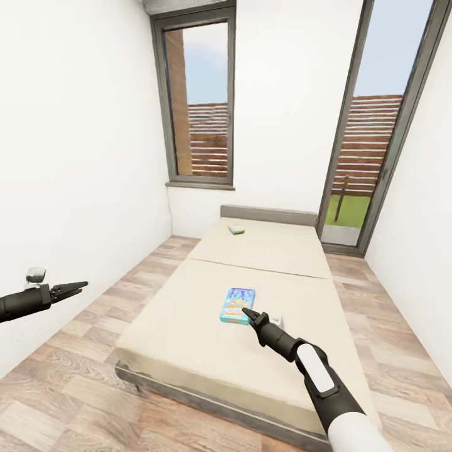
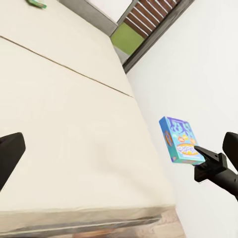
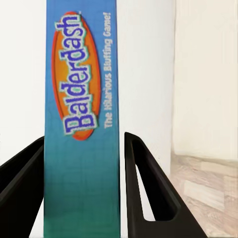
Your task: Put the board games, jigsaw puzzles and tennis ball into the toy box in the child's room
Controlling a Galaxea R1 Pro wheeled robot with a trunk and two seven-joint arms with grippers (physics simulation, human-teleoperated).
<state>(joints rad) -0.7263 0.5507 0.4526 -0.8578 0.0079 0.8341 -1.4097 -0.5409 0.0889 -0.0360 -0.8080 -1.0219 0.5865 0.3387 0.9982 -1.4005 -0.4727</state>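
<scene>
A blue Balderdash board game (image 1: 237, 305) is held just above the beige bed (image 1: 188, 314), near its foot end. My right gripper (image 1: 249, 312) is shut on the box's edge. In the right wrist view the box (image 3: 82, 124) fills the gap between the two black fingers (image 3: 144, 188). The left wrist view shows the box (image 2: 179, 140) raised against the white wall with the right gripper (image 2: 206, 156) on it. A second, green-edged board game (image 1: 236, 229) lies at the head of the bed. My left gripper (image 1: 78, 287) hangs open over the floor left of the bed, holding nothing.
The bed has a grey frame edge (image 1: 207, 402) and a grey headboard (image 1: 270, 215). Wood plank floor (image 1: 94, 326) runs along both sides. A white wall stands close on the left. A tall window (image 1: 201, 107) and a glass door (image 1: 370, 157) are at the far end.
</scene>
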